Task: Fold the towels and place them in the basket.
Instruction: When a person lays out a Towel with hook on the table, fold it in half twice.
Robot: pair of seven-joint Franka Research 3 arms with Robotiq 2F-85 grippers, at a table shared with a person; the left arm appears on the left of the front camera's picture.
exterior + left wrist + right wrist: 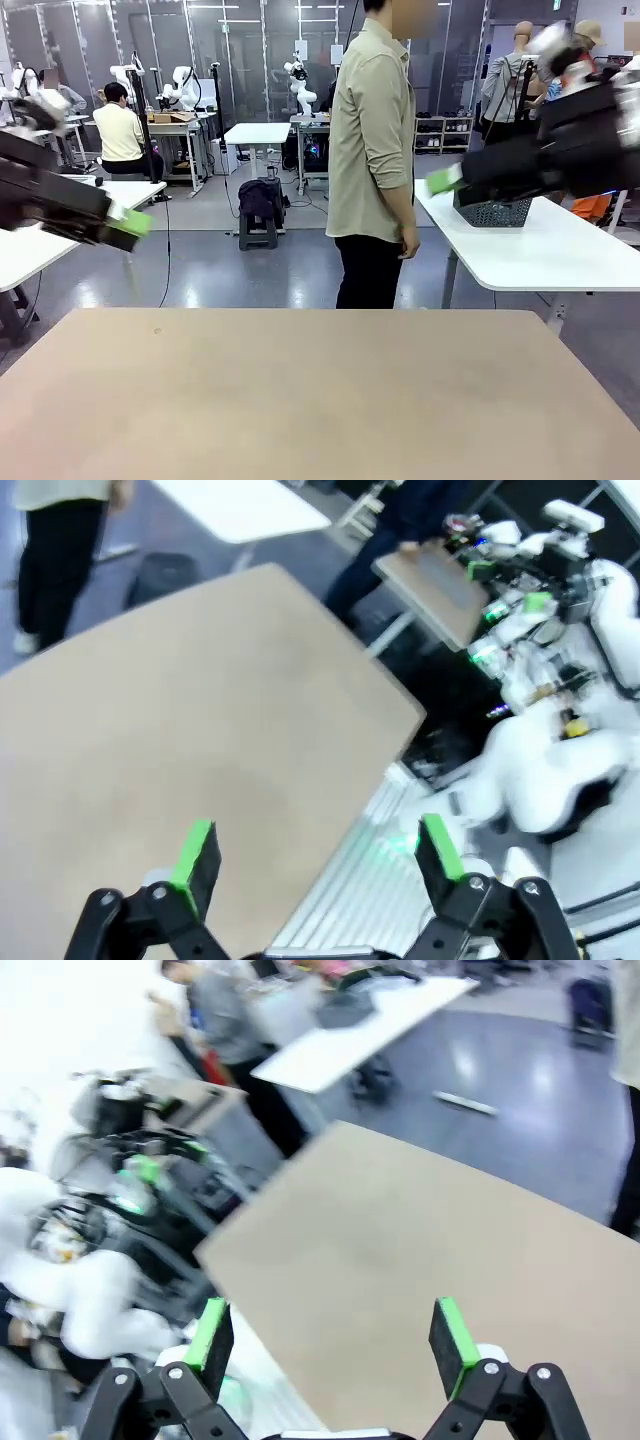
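Observation:
The towels are out of view. A dark mesh basket (493, 212) stands on a white side table (540, 255) beyond the main table, at the right, partly hidden behind my right arm. My left gripper (128, 224) hangs high at the left edge, above the floor beside the tan table (320, 400). In its wrist view the left gripper (317, 845) is open over the table's side edge with nothing between its green pads. My right gripper (447, 183) is raised at the right. Its wrist view has the right gripper (331, 1330) open and empty above the tan table (420, 1230).
A person (372, 150) stands side-on at the far edge of the table, arms down. In the left wrist view the other white arm (560, 750) looms at the right. White tables and other work stations stand behind.

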